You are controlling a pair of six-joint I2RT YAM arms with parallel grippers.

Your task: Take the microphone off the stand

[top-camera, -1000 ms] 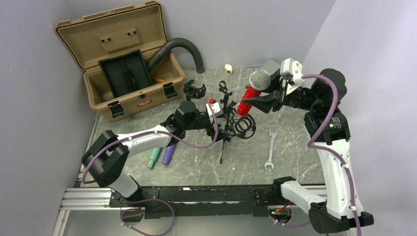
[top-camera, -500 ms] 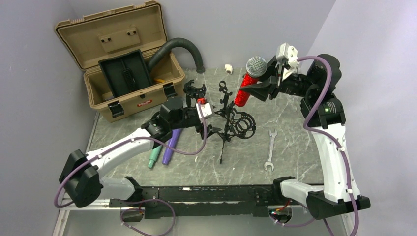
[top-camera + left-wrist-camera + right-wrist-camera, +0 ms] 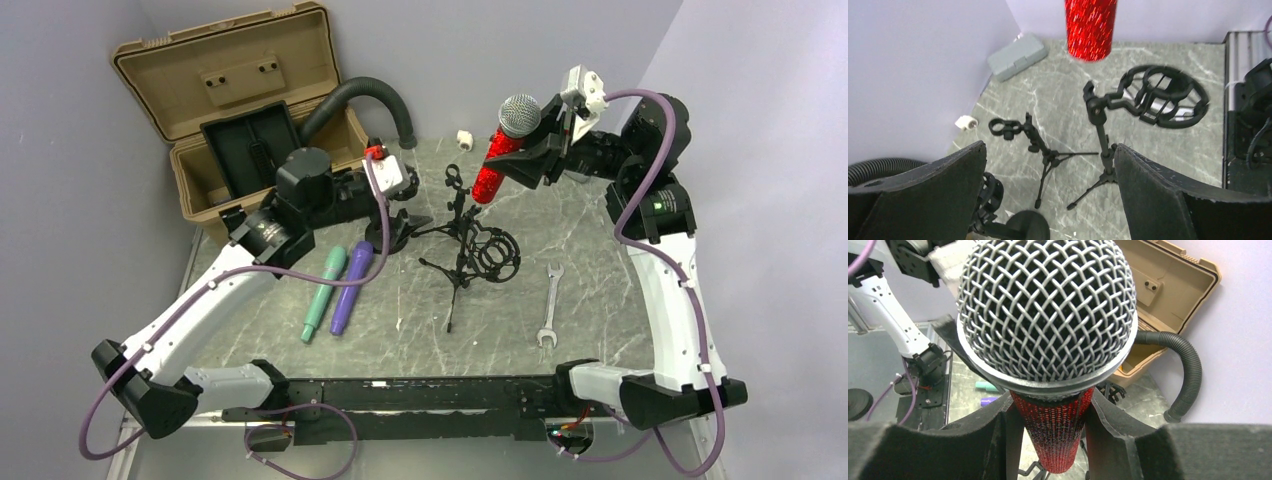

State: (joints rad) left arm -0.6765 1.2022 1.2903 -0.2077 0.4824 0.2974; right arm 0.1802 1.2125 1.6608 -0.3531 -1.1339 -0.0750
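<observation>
The right arm reaches up high and leans in over the table (image 3: 600,300). The right gripper (image 3: 1053,435) is squeezed tight on the red microphone (image 3: 492,178), which is up in the air, tilted, above and apart from the black stand (image 3: 470,250). The left arm stretches out over the table. The left gripper (image 3: 1050,150) has its fingers wide apart.

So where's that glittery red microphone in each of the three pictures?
Top external: upper middle, the microphone is tilted in the air above the table.
Left wrist: top centre, only its red lower end shows.
Right wrist: fills the centre, mesh head toward the camera.
Shared landmark: the black hose.
</observation>
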